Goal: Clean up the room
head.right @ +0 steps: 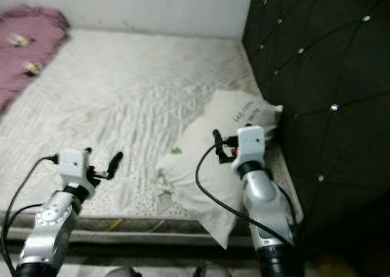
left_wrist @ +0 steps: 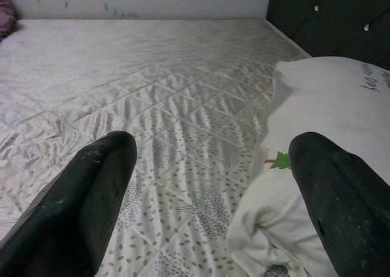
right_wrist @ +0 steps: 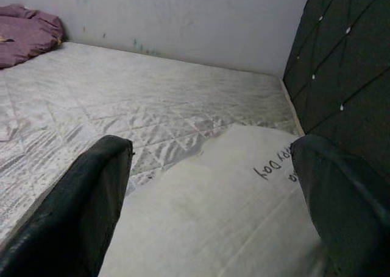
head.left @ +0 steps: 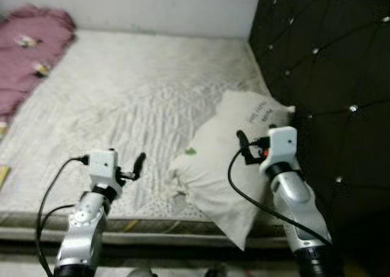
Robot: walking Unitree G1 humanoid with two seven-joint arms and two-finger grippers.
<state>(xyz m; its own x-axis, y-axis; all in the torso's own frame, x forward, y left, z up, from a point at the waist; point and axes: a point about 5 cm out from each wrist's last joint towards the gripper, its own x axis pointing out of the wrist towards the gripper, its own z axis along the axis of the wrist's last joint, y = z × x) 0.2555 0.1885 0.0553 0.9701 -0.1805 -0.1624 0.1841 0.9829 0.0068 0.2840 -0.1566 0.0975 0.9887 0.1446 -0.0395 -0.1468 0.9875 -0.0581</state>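
Note:
A white pillow (head.left: 228, 161) with black lettering and a small green print lies on the bare quilted mattress (head.left: 134, 94), against the dark tufted headboard (head.left: 329, 64); its lower corner hangs over the bed's front edge. My right gripper (right_wrist: 219, 204) is open above the pillow (right_wrist: 225, 204), its fingers (right_wrist: 79, 210) spread wide. My left gripper (left_wrist: 213, 210) is open too, over the mattress (left_wrist: 152, 88) near the front edge, with the pillow (left_wrist: 323, 106) to its right. Neither holds anything.
A crumpled purple blanket (head.left: 27, 52) lies at the bed's far left corner. A white wall (head.left: 152, 6) runs behind the bed. Something yellow (head.left: 3, 175) shows at the mattress's left edge. The bed's front edge (head.left: 152, 228) is right before me.

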